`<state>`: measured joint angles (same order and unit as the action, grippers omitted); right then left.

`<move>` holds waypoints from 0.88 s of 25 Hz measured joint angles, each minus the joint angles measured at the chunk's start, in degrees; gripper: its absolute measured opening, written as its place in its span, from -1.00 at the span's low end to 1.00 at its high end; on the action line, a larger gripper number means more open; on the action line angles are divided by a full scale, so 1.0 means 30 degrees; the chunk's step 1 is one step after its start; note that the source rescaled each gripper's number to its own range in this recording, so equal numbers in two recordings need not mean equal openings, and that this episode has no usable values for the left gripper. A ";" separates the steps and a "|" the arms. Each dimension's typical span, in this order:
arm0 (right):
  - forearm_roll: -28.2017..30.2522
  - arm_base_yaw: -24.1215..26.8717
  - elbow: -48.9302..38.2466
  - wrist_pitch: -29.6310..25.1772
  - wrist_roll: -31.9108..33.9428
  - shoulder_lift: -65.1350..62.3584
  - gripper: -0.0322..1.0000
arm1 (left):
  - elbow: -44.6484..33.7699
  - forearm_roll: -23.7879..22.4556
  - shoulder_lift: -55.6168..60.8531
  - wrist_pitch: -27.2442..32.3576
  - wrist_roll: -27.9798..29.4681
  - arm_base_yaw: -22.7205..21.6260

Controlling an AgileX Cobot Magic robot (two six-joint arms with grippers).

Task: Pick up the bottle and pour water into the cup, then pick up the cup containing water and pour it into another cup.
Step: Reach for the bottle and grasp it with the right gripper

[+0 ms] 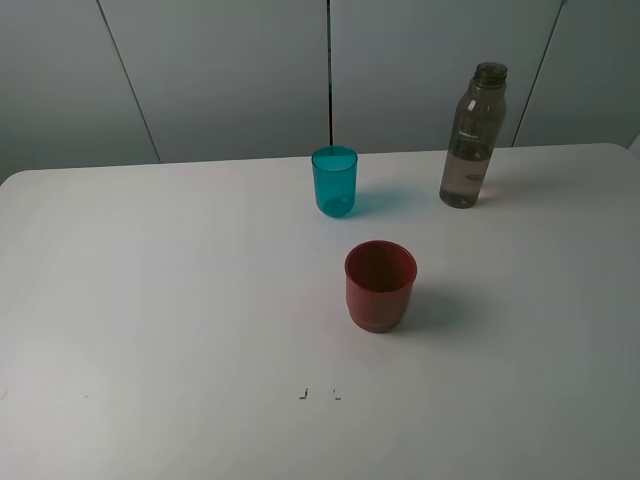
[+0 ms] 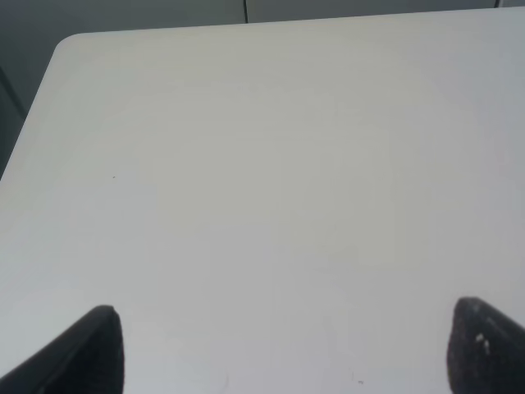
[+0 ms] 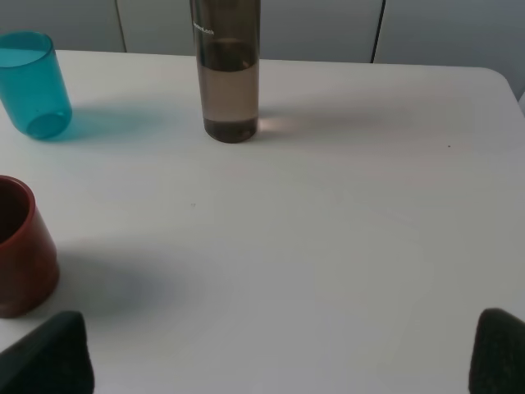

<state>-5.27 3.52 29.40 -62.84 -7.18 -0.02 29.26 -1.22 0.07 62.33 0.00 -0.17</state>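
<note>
A tall smoky grey-brown bottle (image 1: 472, 136) stands upright at the back right of the white table; its lower half shows in the right wrist view (image 3: 227, 70) with liquid inside. A slim teal cup (image 1: 334, 181) (image 3: 34, 84) stands at the back centre. The wide dark red cup (image 1: 380, 286) (image 3: 20, 248) sits nearer the front, in the middle. Neither arm appears in the exterior view. My left gripper (image 2: 283, 349) hangs open over bare table. My right gripper (image 3: 279, 353) is open too, well short of the bottle, with nothing between its fingers.
The white table (image 1: 150, 300) has a rounded back left corner (image 2: 70, 45) and a back right corner (image 3: 500, 78). Grey wall panels stand behind it. Two small dark marks (image 1: 318, 394) lie near the front centre.
</note>
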 joint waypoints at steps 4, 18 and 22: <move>0.0000 0.0000 0.0000 0.0000 0.0000 0.0000 1.00 | 0.0000 0.0000 0.0000 0.0000 0.0000 0.0000; 0.0000 0.0000 0.0000 0.0000 0.0000 0.0000 1.00 | 0.0000 0.0000 0.0000 0.0000 0.0000 0.0000; 0.0000 0.0000 0.0000 0.0000 0.0000 0.0000 1.00 | 0.0000 0.0000 0.0000 0.0000 0.0000 0.0000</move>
<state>-5.27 3.52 29.40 -62.84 -7.18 -0.02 29.26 -1.22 0.07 62.33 0.00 -0.17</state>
